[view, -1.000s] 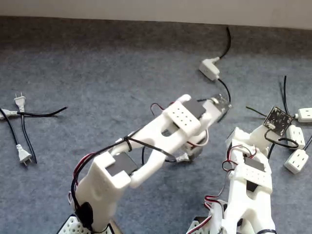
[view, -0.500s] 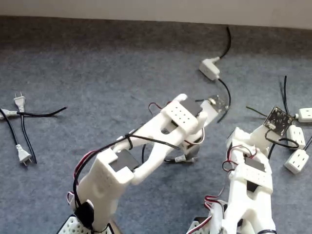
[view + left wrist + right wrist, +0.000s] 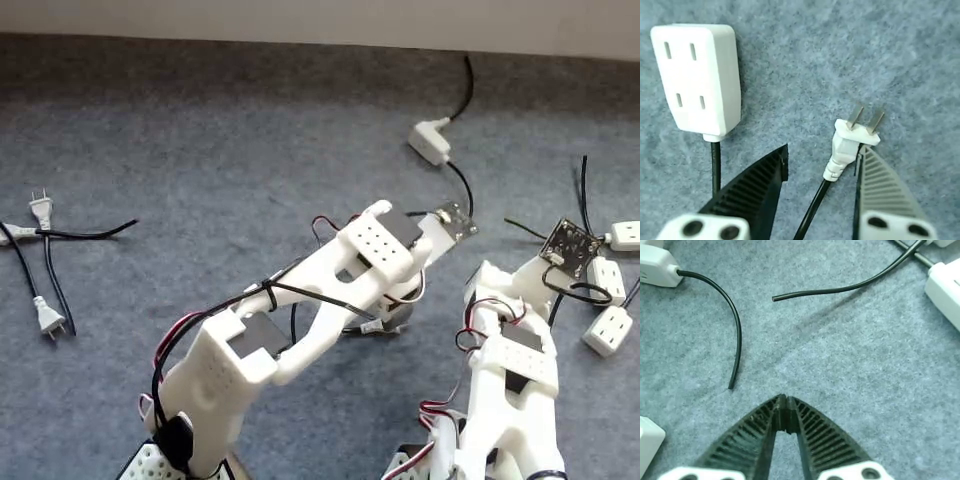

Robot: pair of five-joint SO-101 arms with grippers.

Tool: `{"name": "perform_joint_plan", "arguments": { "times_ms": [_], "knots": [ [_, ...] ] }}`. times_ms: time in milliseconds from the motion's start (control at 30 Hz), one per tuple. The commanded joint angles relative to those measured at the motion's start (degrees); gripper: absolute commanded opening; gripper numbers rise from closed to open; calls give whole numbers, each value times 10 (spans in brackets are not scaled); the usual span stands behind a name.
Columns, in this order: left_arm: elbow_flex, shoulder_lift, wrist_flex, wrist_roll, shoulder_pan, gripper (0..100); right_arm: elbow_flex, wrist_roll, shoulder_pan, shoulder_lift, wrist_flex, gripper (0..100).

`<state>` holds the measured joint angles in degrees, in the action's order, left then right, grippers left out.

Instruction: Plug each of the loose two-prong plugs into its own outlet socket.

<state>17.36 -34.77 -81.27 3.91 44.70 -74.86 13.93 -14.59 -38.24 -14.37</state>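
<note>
**High view:** left arm [image 3: 370,250] stretches from the near edge across the grey carpet [image 3: 200,120] twd a white outlet block [image 3: 430,142] w/ a black cord. The arm's wrist covers what lies under it, so finger state can't be judged from up here. Right arm [image 3: 510,370] is cut off at the near edge. Its wrist points at three white outlets [image 3: 610,330] bunched at the right edge, one partly cropped, w/ cords tangled round them. Three loose plugs [image 3: 40,208] lie well apart from both arms at the left edge, cords crossed and running out of frame. There's wide bare carpet btwn them and the arms; the right side is crowded.

**Left wrist view:** left gripper [image 3: 823,148] has its fingers spread wide, nothing clamped. A white two-prong plug [image 3: 855,136] lies on the carpet btwn them, close against one finger [image 3: 880,185], prongs pointing away from the gripper. Can't tell if it actually touches. Its black cord runs back under the gripper and out of frame. The outlet block lies face-up beyond the other finger, apart from the plug, w/ two slot pairs showing. Its cord disappears behind that finger.

**Right wrist view:** right gripper [image 3: 785,412] has its fingers pressed together, tips meeting. Ahead, a curved cord [image 3: 737,330] runs from an outlet to a loose end, and a second cord [image 3: 850,286] also ends loose. White outlet bodies are cropped at three corners. Bare carpet lies straight ahead of the tips.
</note>
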Motion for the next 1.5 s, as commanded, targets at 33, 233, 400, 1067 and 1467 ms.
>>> {"name": "perform_joint_plan", "arguments": {
  "times_ms": [33, 233, 400, 1067, 1467],
  "knots": [
    [-1, -6, -10, 2, 50, 238, 6, 5, 5, -2, 2, 8],
    [-1, -7, -18, 2, 65, 232, 6, 5, 4, -2, 2, 8],
    [0, -7, -18, 2, 60, 143, 6, 5, 4, -2, 2, 8],
    [82, 22, -200, 37, -52, 57, 7, 5, 4, -2, 2, 8],
    [-82, 243, -200, 133, -357, 56, 5, 5, 20, 0, 2, 8]
  ]
}}
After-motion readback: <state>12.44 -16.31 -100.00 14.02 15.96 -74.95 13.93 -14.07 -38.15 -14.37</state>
